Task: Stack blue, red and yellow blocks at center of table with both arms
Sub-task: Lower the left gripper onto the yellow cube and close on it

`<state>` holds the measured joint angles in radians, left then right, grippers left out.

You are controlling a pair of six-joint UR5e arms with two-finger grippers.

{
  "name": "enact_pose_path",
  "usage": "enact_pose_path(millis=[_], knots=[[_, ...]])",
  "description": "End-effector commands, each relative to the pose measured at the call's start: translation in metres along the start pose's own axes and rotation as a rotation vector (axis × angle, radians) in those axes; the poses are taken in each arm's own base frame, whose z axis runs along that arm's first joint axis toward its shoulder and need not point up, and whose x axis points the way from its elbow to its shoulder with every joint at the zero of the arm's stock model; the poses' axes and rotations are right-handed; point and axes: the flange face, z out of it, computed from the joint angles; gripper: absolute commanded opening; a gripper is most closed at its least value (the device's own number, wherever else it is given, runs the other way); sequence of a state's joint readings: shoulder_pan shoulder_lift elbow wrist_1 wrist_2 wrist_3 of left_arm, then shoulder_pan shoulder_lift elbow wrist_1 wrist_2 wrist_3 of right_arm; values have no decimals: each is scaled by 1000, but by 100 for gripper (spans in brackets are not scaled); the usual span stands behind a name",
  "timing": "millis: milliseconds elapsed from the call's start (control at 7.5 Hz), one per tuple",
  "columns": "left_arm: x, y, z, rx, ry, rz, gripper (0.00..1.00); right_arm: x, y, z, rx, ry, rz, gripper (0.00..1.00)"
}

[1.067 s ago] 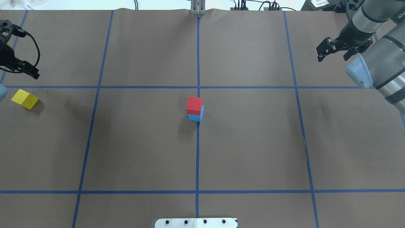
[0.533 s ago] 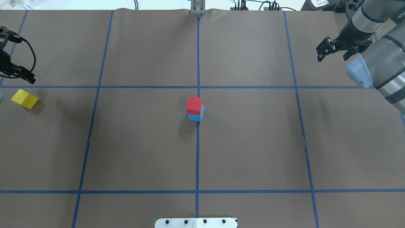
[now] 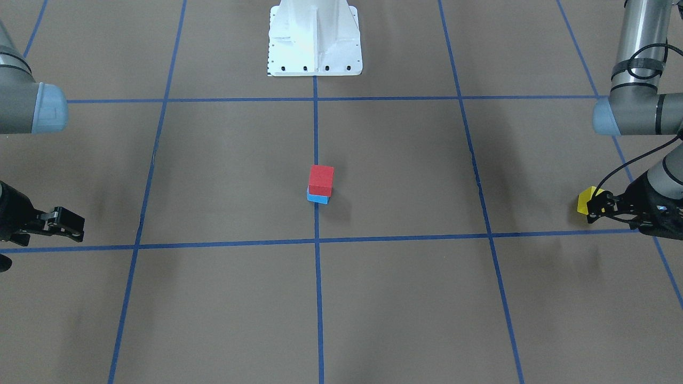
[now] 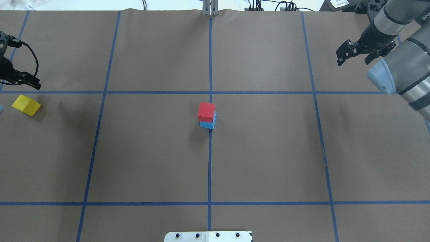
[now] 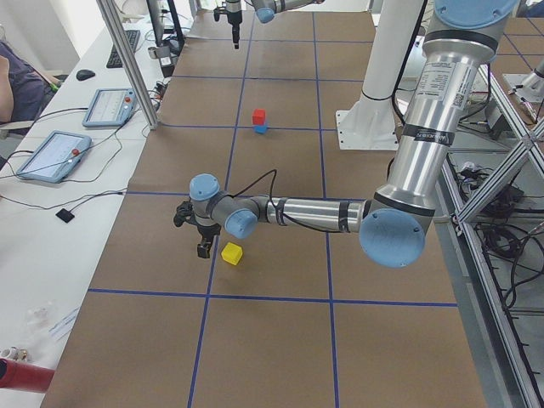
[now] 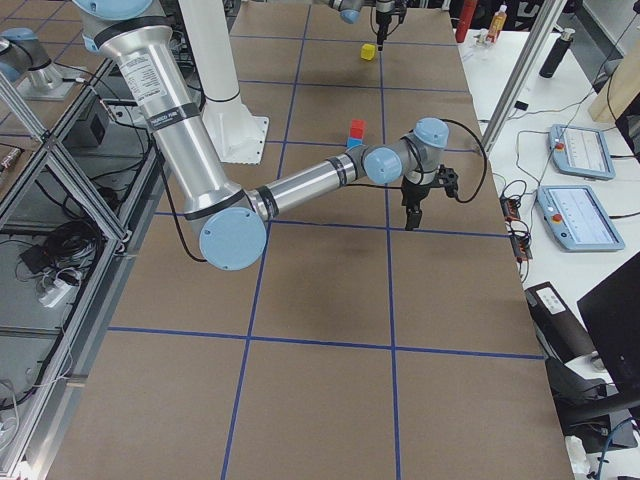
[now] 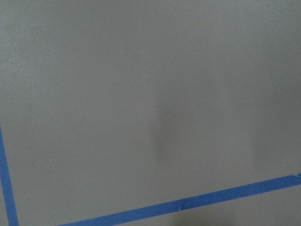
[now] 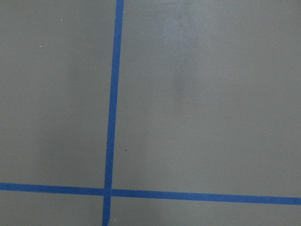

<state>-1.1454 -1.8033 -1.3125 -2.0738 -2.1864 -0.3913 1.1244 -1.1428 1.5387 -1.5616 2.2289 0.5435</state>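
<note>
A red block (image 4: 206,112) sits on a blue block (image 4: 209,125) at the table's center, slightly offset; the stack also shows in the front view (image 3: 321,180). A yellow block (image 4: 26,105) lies alone near the table's left edge. My left gripper (image 4: 33,82) hovers just beyond it, open and empty; in the front view it (image 3: 591,208) partly hides the yellow block (image 3: 584,200). My right gripper (image 4: 342,53) is open and empty, raised at the far right, well away from the stack. Both wrist views show only brown paper and blue tape.
Blue tape lines divide the brown table cover into a grid. The white robot base plate (image 3: 314,37) stands at the robot's side of the table. Tablets (image 5: 55,153) and cables lie on a side bench beyond the table's far edge.
My left gripper has shifted a little lower and nearer the yellow block. The right arm and all blocks have stayed in place.
</note>
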Motion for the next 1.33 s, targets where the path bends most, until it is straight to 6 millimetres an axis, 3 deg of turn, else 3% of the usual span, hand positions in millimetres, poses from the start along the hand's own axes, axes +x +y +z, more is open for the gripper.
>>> enact_pose_path(millis=[0, 400, 800, 1200], knots=[[8, 11, 15, -29, 2, 12, 99, 1, 0, 1, 0, 2, 5, 99], [5, 24, 22, -53, 14, 17, 99, 0, 0, -1, 2, 1, 5, 99], [-11, 52, 29, -63, 37, 21, 99, -4, 2, -6, 11, -5, -2, 99], [-8, 55, 29, -69, 62, 26, 99, -3, 5, -9, 15, -7, -4, 99]])
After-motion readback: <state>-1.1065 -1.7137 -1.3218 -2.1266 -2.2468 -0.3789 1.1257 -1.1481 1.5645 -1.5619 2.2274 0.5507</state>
